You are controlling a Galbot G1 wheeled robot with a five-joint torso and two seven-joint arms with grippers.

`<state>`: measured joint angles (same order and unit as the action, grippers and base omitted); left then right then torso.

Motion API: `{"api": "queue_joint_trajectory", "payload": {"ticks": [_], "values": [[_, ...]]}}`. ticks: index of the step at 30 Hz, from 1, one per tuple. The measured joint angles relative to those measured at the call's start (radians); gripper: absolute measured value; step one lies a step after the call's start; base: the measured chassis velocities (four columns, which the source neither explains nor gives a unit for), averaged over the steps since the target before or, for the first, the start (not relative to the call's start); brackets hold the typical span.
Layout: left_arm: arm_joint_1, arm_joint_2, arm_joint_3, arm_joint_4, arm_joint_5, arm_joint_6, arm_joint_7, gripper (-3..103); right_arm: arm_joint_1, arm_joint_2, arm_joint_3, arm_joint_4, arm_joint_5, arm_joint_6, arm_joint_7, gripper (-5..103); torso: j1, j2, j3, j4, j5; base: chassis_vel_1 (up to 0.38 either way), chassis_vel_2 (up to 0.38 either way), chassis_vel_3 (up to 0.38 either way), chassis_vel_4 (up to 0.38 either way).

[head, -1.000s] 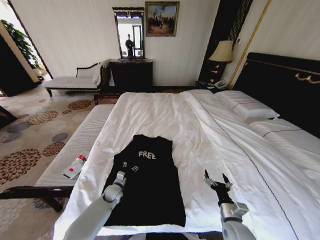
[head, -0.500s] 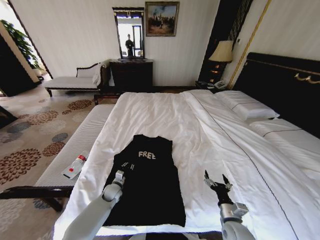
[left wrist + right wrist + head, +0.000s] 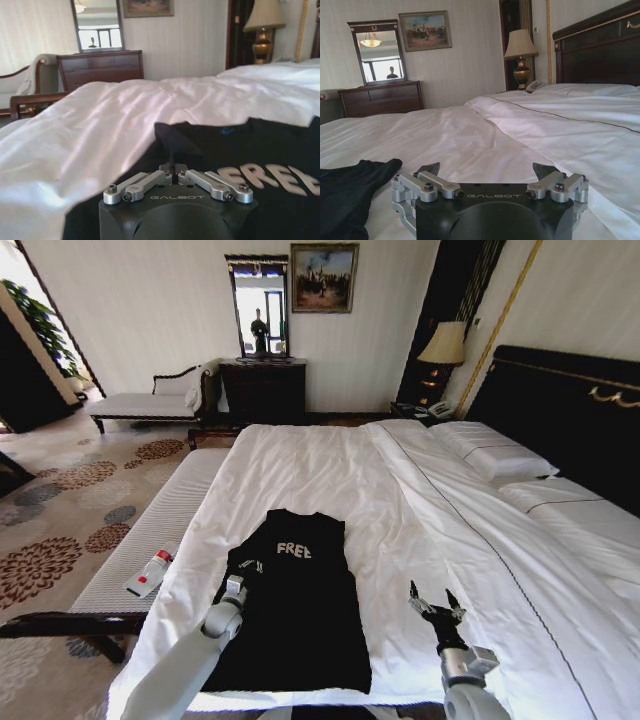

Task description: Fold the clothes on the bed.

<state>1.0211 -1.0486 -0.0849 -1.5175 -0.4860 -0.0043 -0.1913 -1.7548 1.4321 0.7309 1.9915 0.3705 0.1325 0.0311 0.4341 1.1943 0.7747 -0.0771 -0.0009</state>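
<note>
The black T-shirt [image 3: 300, 610] with white "FREE" lettering lies flat on the white duvet of the bed [image 3: 420, 500], near its foot, sleeves tucked in so it forms a narrow shape. My left gripper [image 3: 243, 572] sits at the shirt's left edge beside the lettering. In the left wrist view its fingers [image 3: 150, 181] are drawn together, shut on a raised fold of the T-shirt [image 3: 172, 142]. My right gripper [image 3: 433, 602] hovers over bare duvet to the right of the shirt, open and holding nothing. In the right wrist view the right gripper [image 3: 487, 172] is spread wide, with the T-shirt [image 3: 350, 185] off to one side.
A white-cushioned bench [image 3: 150, 535] runs along the bed's left side with a white and red object [image 3: 150, 572] on it. Pillows [image 3: 495, 455] and the dark headboard [image 3: 570, 405] are at the right. A dresser [image 3: 262, 390] and a lamp [image 3: 443, 345] stand against the far wall.
My left gripper has crept forward and a little to the left along the shirt's left edge, taking fabric with it. The right gripper has stayed where it was.
</note>
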Motion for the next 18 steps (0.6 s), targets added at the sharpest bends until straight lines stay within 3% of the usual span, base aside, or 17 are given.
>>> {"api": "queue_joint_trajectory", "payload": {"ticks": [3,6,11,18], "values": [[-0.025,0.013,-0.027,-0.006,-0.045,0.013,-0.014,0,-0.001,0.002,-0.003,0.003,-0.001,0.001,-0.001,100,0.000,0.000,0.000,0.0000,0.0003,0.000,0.000,0.000,0.000],[-0.065,0.010,-0.129,0.025,-0.164,0.040,-0.050,0,-0.005,0.004,-0.002,0.006,0.002,0.004,-0.003,100,0.000,0.000,0.000,0.0000,0.0001,0.000,0.000,0.000,0.000],[-0.089,0.001,-0.214,0.096,-0.221,0.046,-0.058,0,-0.016,0.005,0.005,0.007,0.005,0.009,-0.007,100,0.000,0.000,0.000,0.0003,0.0000,0.000,0.000,0.000,0.000],[-0.147,-0.017,-0.240,0.221,-0.271,0.056,-0.068,0,-0.024,0.011,0.003,0.007,0.003,0.013,-0.012,100,0.000,0.000,0.000,0.0000,0.0001,0.000,0.000,0.000,0.000]]}}
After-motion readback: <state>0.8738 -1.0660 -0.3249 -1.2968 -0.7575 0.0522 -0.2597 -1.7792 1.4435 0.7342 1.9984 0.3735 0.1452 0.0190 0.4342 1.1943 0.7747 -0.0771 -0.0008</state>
